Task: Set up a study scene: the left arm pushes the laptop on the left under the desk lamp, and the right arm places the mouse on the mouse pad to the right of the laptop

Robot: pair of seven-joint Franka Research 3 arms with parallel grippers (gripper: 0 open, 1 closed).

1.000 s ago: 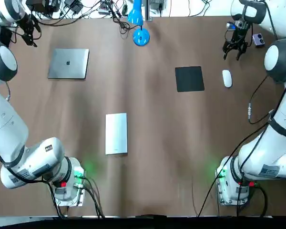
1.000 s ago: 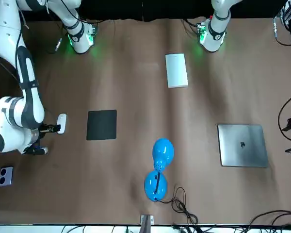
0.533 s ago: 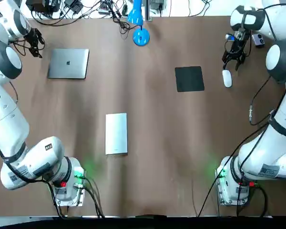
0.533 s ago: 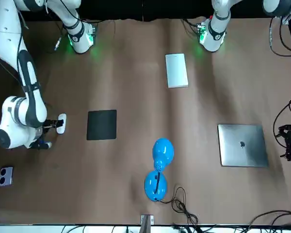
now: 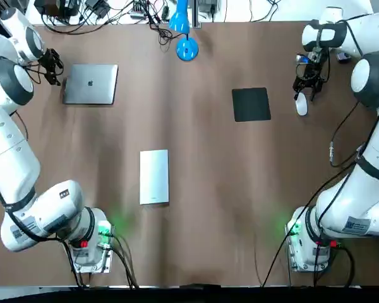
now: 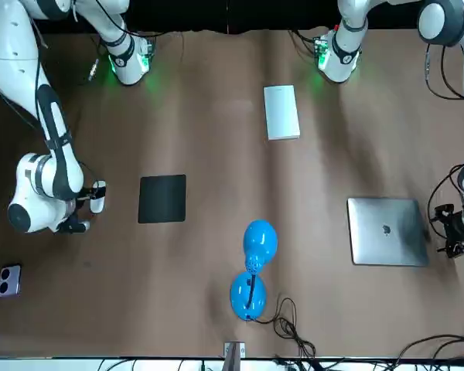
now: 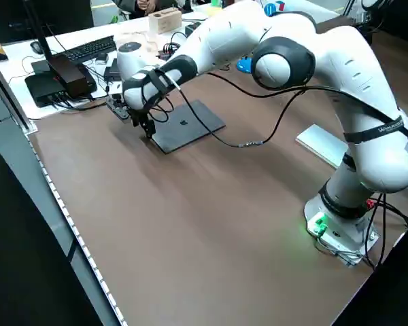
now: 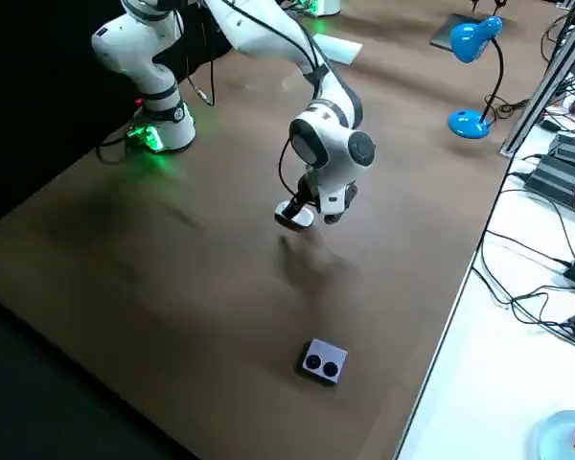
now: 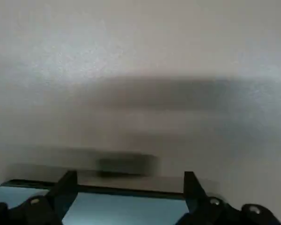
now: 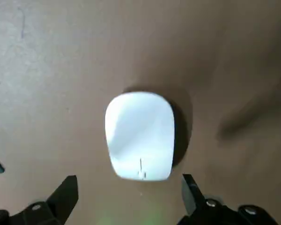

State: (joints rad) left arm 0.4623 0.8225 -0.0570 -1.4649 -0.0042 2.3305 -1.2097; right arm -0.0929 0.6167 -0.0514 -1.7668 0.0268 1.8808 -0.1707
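Note:
The closed grey laptop [image 5: 90, 84] lies at the far left of the table. My left gripper [image 5: 51, 69] stands open just off its left edge, low to the table [image 7: 147, 126]; the left wrist view shows a pale edge [image 9: 126, 206] between the fingers, probably the laptop's. The blue desk lamp [image 5: 186, 44] stands at the far middle. A black mouse pad [image 5: 251, 104] lies right of centre. The white mouse [image 5: 301, 105] rests on the table right of the pad. My right gripper [image 5: 306, 84] hovers open just beyond it, the mouse [image 10: 140, 135] ahead of its fingertips.
A white flat box [image 5: 154, 177] lies mid-table. A small grey two-button device [image 6: 9, 280] sits at the far right corner. Cables [image 5: 139, 12] run along the far edge behind the lamp. Both arm bases [image 5: 88, 243] stand at the near edge.
My left gripper has come in toward the laptop's left edge. My right gripper has moved nearer and down toward the mouse. Laptop and mouse have not moved.

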